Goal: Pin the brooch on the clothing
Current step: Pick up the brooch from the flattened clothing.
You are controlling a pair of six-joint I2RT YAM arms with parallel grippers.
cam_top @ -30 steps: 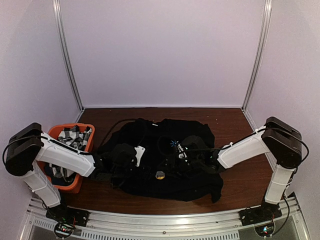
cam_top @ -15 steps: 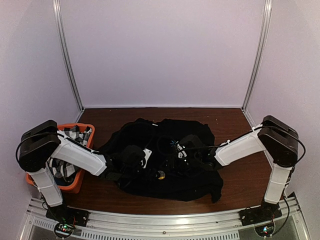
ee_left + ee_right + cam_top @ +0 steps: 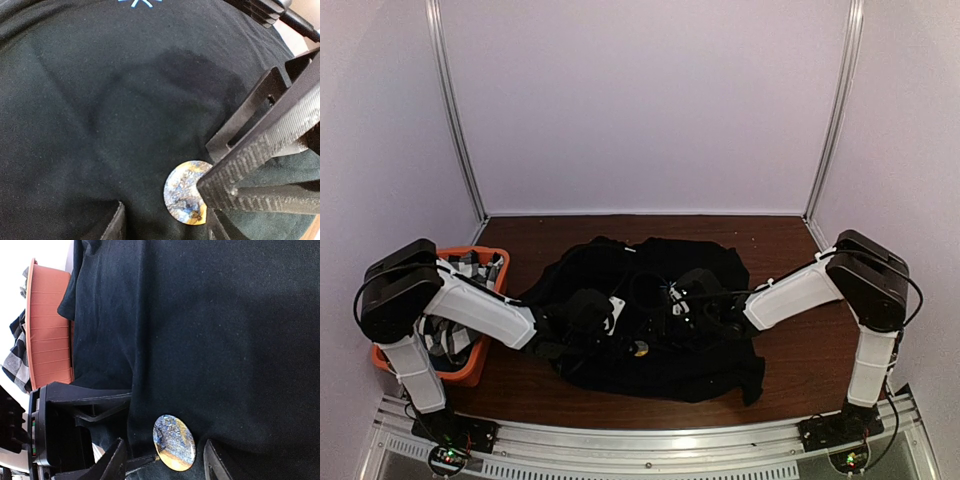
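The clothing, a black T-shirt (image 3: 710, 265), lies spread out mid-table, its light-blue starburst print (image 3: 140, 2) at the top edge of the left wrist view. The brooch (image 3: 640, 349), a round blue-and-yellow disc, rests face up on the shirt (image 3: 75, 100). My left gripper (image 3: 166, 227) is open and straddles the brooch (image 3: 182, 200); its fingers are not visibly touching it. From the other side my right gripper (image 3: 166, 462) is open too, with the brooch (image 3: 174, 442) between its fingers. One ridged right finger (image 3: 260, 165) covers the disc's right edge.
An orange basket (image 3: 480, 375) holding a black-and-white checked cloth (image 3: 470, 270) stands at the left, close behind my left arm. In the right wrist view the basket (image 3: 47, 335) shows beyond the shirt. Bare brown table (image 3: 810, 350) lies to the right.
My left arm has reached right, bringing its gripper over the brooch, and its jaws have narrowed. My right gripper has edged slightly left toward the brooch.
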